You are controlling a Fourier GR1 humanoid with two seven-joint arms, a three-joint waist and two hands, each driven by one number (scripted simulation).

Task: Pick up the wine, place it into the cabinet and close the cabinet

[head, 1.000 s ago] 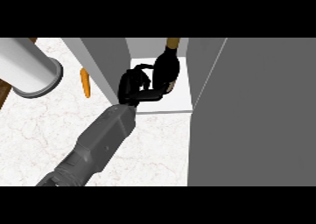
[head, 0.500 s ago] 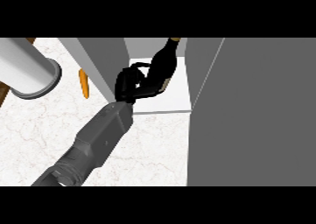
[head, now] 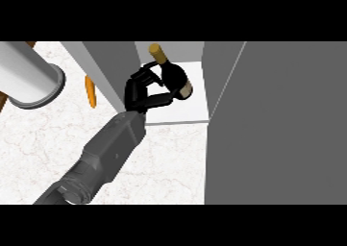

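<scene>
Grey forearm slanting up from lower left, one hand (head: pixel 142 89) in view, fingers curled round wine (head: pixel 171 77), bottle tilted inside open cabinet (head: pixel 183 113), above marble bench (head: pixel 168 158)

**No readable text anywhere in view**

No words, brand names, numbers or signs can be read on anything here. The dark glass wine bottle with a tan cork top (head: pixel 171 72), tilted in the hand's grasp inside the cabinet, has a pale band at its near end, but no letters can be made out on it. The grey cabinet door (head: pixel 289 125) at the right is plain, and the white marbled counter top (head: pixel 34 144) carries only its veining. The white cylinder with a grey rim (head: pixel 23 77) at the far left is unmarked.
</scene>
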